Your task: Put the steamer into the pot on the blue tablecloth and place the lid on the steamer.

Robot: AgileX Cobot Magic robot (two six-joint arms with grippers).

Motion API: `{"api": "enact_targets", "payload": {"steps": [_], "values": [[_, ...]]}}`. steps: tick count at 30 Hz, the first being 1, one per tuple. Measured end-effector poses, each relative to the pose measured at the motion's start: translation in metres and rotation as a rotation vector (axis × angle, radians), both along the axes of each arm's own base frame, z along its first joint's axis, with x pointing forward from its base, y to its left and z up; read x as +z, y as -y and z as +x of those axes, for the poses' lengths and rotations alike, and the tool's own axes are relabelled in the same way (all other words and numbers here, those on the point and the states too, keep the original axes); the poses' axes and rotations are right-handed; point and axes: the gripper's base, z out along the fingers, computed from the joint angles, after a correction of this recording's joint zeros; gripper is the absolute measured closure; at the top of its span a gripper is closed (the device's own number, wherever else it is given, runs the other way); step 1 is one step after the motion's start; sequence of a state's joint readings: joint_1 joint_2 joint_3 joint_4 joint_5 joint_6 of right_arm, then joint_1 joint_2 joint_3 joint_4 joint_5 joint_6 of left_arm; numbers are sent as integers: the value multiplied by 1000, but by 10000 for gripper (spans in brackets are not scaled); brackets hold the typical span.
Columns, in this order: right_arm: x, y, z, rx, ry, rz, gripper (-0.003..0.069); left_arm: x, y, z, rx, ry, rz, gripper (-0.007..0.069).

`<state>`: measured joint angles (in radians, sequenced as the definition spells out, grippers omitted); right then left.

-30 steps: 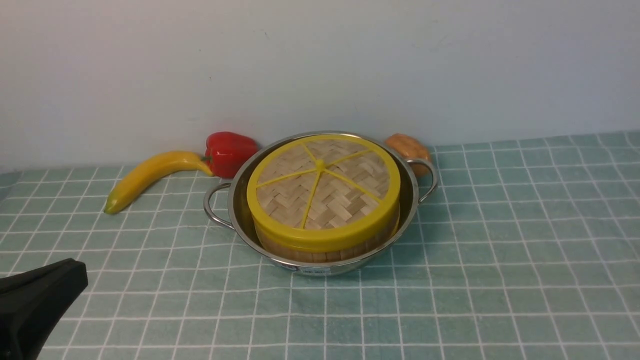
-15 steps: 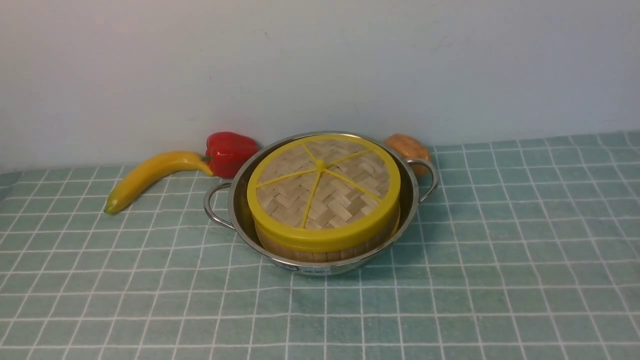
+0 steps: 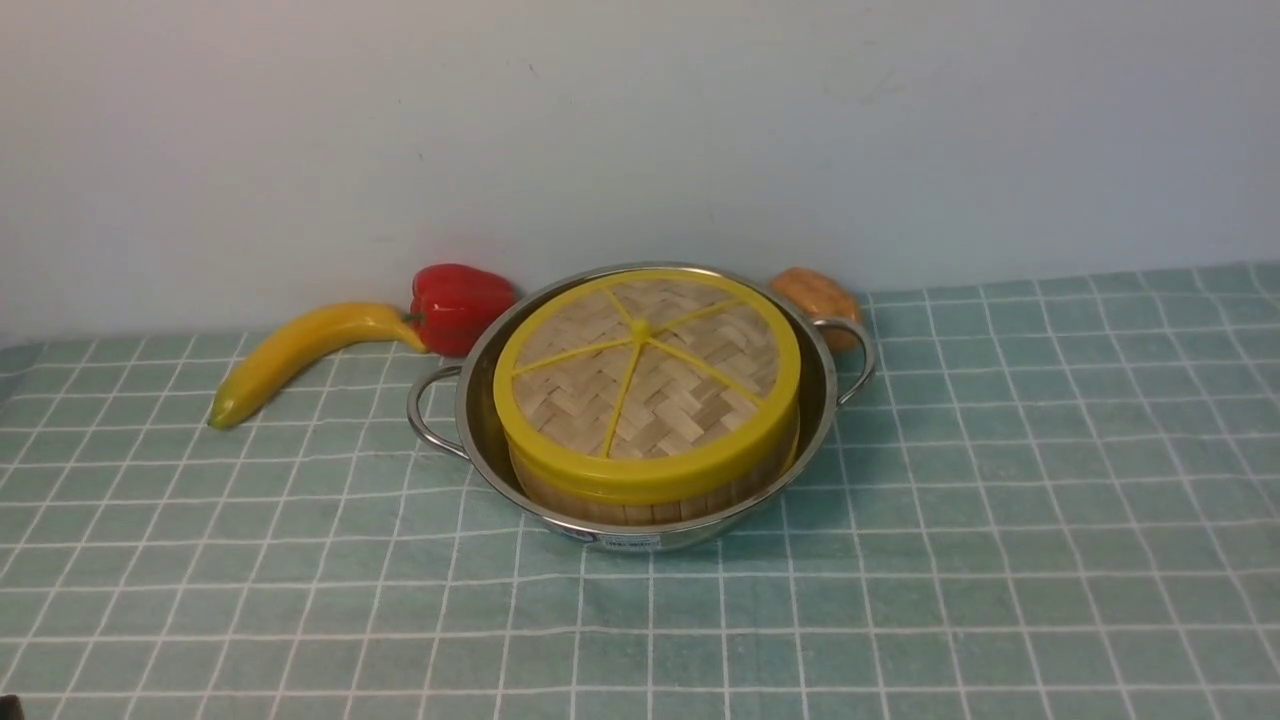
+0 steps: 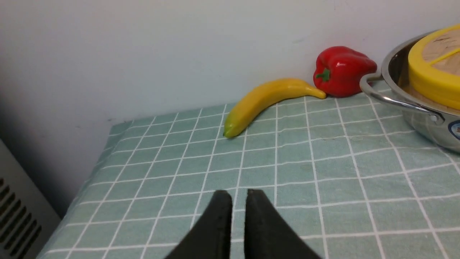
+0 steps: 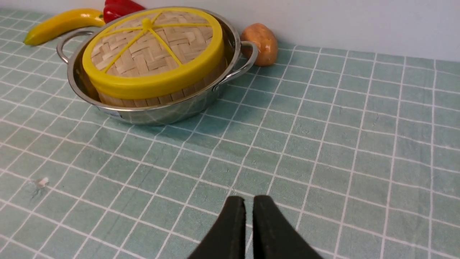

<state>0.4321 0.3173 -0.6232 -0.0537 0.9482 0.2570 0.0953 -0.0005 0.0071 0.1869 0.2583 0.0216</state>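
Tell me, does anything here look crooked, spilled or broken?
Nothing stands out. The flat woven bamboo lid sits level on the round bamboo steamer, inside the shiny steel pot on the pale blue checked tablecloth.

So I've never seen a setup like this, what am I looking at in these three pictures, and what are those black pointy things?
It's a two-armed robot at a table. One camera sits between the arms looking forward; the others ride on each wrist. The black points are the left gripper and right gripper, jaws a narrow slit apart, holding nothing. On the blue tablecloth stands the pot, with the steamer inside and the lid on it. By the wall lie a banana, a red pepper and a potato.
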Motion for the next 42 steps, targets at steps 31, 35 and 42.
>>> {"api": "enact_targets", "payload": {"steps": [31, 35, 42], "values": [[-69, 24, -6, -482, 413, 8, 497, 0, 0, 0, 0, 4, 5, 508], [-103, 24, 4, -499, 389, 8, 482, 1, 0, 0, -1, 6, 5, 498], [-133, 24, 9, -498, 320, 11, 463, 1, 0, 0, -1, 8, 6, 492]]}}
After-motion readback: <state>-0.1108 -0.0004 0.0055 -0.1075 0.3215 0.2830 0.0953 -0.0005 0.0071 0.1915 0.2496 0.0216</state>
